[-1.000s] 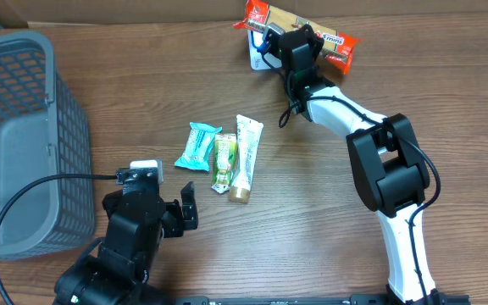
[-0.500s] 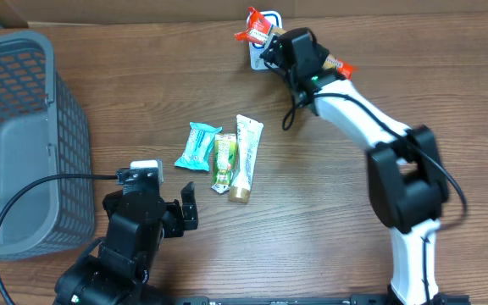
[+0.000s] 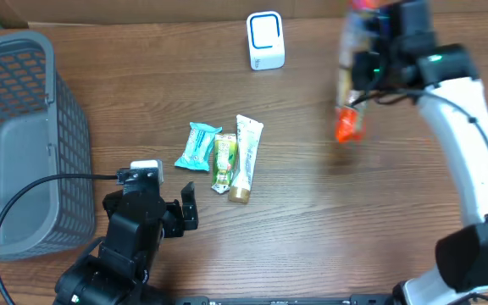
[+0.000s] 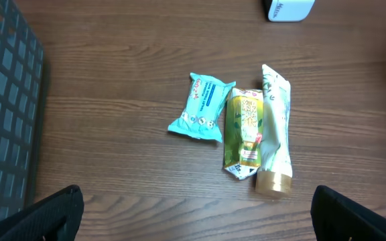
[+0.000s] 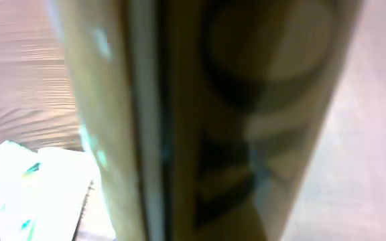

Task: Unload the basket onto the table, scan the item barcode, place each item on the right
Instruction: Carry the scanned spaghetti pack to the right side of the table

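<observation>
Currently the right gripper (image 3: pixel 367 58) clamps an orange snack packet (image 3: pixel 348 127) right of the scanner (image 3: pixel 265 40). Its print is too blurred to read. The left gripper (image 4: pixel 196 214) is spread wide and empty, well away from the scanner.

The snack pack (image 3: pixel 350 93) is blurred from above, so its print cannot be read. Up close, the picture is almost filled by it, and all is smeared. The basket (image 3: pixel 24 144) is cut off at the left edge.

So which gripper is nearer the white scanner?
Right. The right gripper, holding the snack packet, is alongside the scanner at the far edge; the left gripper sits open near the front.
</observation>
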You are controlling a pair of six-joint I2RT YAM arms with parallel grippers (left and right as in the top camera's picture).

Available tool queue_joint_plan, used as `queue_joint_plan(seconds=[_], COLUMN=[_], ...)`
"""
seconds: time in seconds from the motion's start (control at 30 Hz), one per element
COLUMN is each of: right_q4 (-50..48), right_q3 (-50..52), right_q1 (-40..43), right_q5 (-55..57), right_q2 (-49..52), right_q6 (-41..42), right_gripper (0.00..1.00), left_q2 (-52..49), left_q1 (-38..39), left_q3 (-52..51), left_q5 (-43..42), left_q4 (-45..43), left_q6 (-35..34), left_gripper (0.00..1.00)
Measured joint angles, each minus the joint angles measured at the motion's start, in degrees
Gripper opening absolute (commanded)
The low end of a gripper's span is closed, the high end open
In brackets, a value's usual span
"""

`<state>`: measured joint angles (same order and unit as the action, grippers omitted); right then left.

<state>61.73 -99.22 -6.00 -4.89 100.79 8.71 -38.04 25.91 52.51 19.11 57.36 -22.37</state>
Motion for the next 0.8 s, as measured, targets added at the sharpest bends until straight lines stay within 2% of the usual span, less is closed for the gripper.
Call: queue_joint_plan(seconds=[0.13, 0.27, 0.53, 0.57, 0.67, 0.7, 0.8], right_q4=[2.89, -0.55, -19.04, -20.94, -26.32, -26.95, -27.45], right_q3=[3.06, 7.45, 21.2, 22.14, 24.61, 24.85, 24.87], right_q1=[9.77, 17.57, 27.61, 28.0, 28.44, 28.39, 28.15], right_q5=[-0.2, -0.22, -1.88, -1.99, -2.38, -2.58, -3.43], right_q2=[1.77, 3.08, 3.45, 3.5, 3.76, 3.76, 3.74], right_q6=[9.29, 19.61, 40.54, 41.88, 45.13, 45.66, 44.81], right_gripper=[0.04, 0.04, 0.04, 0.06, 0.33, 0.38, 0.39], left_q2=[0.0, 0.0, 0.0, 0.0, 0.0, 0.0, 0.0], left_q1=[0.0, 0.0, 0.0, 0.0, 0.0, 0.0, 0.0], left_q3=[0.02, 0.0, 0.0, 0.0, 0.0, 0.0, 0.0], left_q5=[0.0, 0.0, 0.0, 0.0, 0.0, 0.0, 0.0], left_q4=[0.0, 0.0, 0.0, 0.0, 0.0, 0.0, 0.02], left_q6=[0.0, 0.0, -0.02, 0.0, 0.0, 0.0, 0.0], left_gripper=[1.0, 1.0, 1.0, 1.0, 1.0, 1.0, 1.0])
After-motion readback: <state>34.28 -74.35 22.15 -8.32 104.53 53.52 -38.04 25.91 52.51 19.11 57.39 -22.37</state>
